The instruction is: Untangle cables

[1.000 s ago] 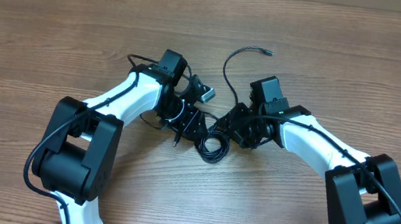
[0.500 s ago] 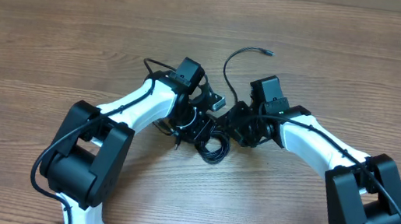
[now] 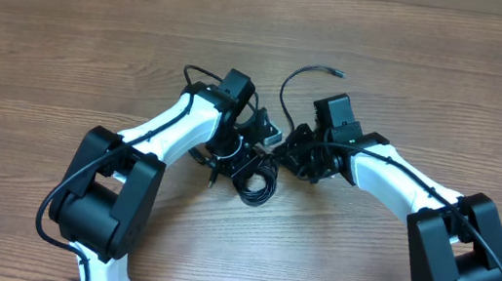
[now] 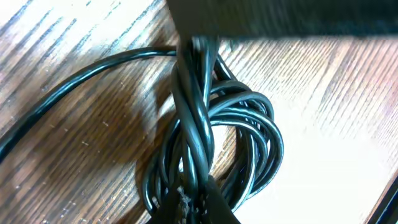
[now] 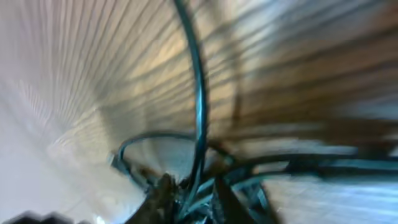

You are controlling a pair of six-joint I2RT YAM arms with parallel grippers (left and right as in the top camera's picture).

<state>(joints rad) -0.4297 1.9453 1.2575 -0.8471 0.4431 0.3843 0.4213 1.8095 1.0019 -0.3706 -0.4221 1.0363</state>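
**At mid-table, the left gripper closes on the coil**

From overhead, the left gripper (image 3: pixel 244 162) has swung in from the left. It now sits on the cables (image 3: pixel 258 187), a dark coil lying on the wooden table (image 3: pixel 70 26) between the two arms. The coil has slid slightly toward the left arm. The right gripper (image 3: pixel 290 154) has barely moved and sits just beside the coil's other side. One loose cord (image 3: pixel 285 86) arcs away to a plug (image 3: pixel 337 73) on the far side.

In the left wrist view, the jaws, apart a second ago, are pinched tight on a twisted bundle of strands where it crosses the coil. The loops bulge out to the right of the grip.

The right wrist view is blurred. A single strand runs up between the fingers (image 5: pixel 163 191). They have drawn closer, but I cannot tell whether they grip it.

With one side apparently anchored, pulling apart can begin, though the coil is still wound.
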